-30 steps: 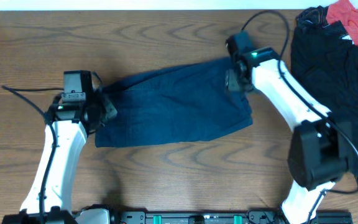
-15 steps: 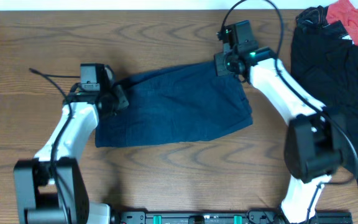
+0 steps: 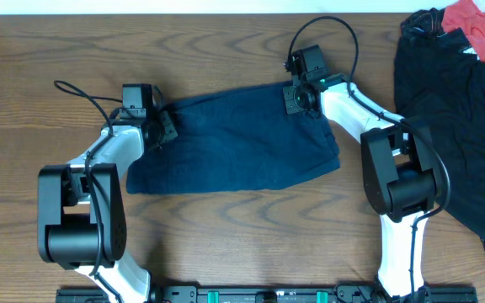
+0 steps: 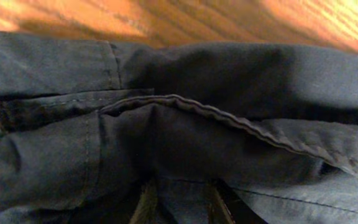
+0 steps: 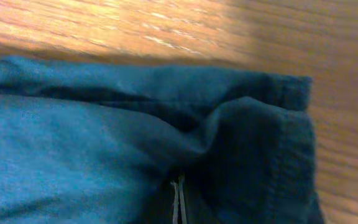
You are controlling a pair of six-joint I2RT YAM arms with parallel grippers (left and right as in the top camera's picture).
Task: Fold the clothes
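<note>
The clothes [image 3: 234, 143], a dark navy pair of shorts, lie spread flat across the middle of the wooden table. My left gripper [image 3: 160, 126] sits on their upper left corner. In the left wrist view that gripper [image 4: 180, 208] has its fingers [image 4: 219, 202] part open at a fold of navy cloth [image 4: 185, 118] below a ridged seam. My right gripper [image 3: 297, 97] rests on the upper right corner. The right wrist view shows this gripper [image 5: 178, 199] with its fingertips pressed together and the cloth [image 5: 104, 143] puckered toward them near the hem.
A heap of black garments [image 3: 445, 101] covers the table's right side, with a red cloth [image 3: 478, 25] on top at the far right corner. Black cables loop above both wrists. Bare wood lies in front of the shorts.
My right gripper moved up and left to the shorts' upper right corner and shut there. My left arm slid up and right along the left edge to the upper left corner.
</note>
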